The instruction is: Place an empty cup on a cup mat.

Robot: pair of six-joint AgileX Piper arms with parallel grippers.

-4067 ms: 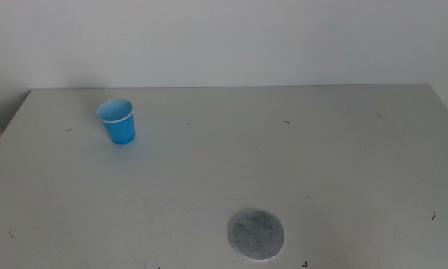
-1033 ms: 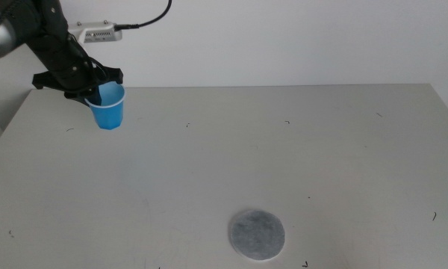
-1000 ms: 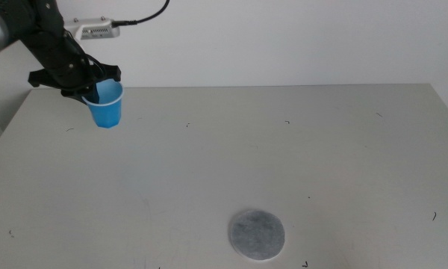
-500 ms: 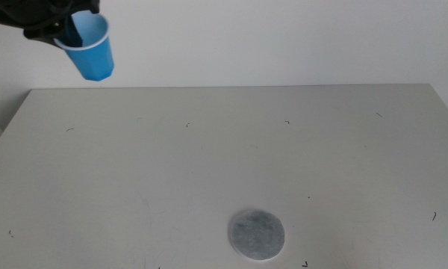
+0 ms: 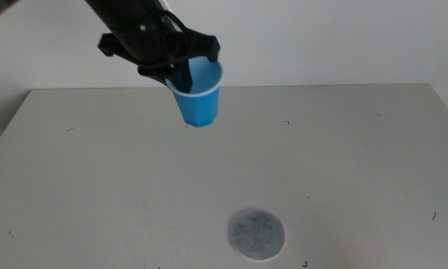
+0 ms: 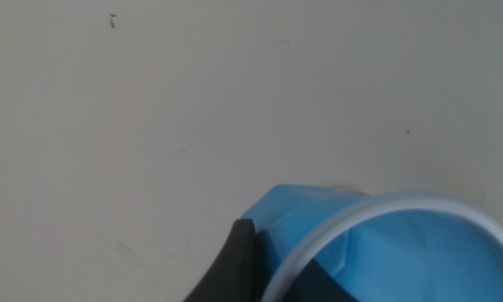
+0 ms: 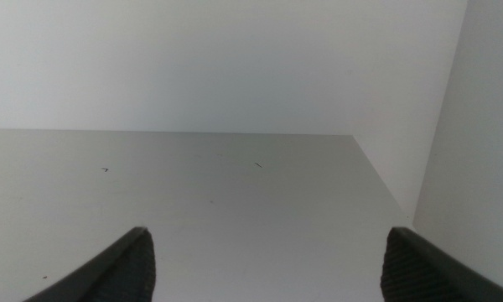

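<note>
Here the left gripper (image 5: pixel 181 73) pinches the cup (image 5: pixel 199 95) at its rim, one jaw inside and one on the outer wall, holding it tilted in the air above the table (image 5: pixel 343 157). The mat (image 5: pixel 257 234) lies flat on the table, well apart from the cup, nearer the camera. The right gripper (image 7: pixel 264 268) waits out of the middle view, jaws spread wide and holding nothing.
</note>
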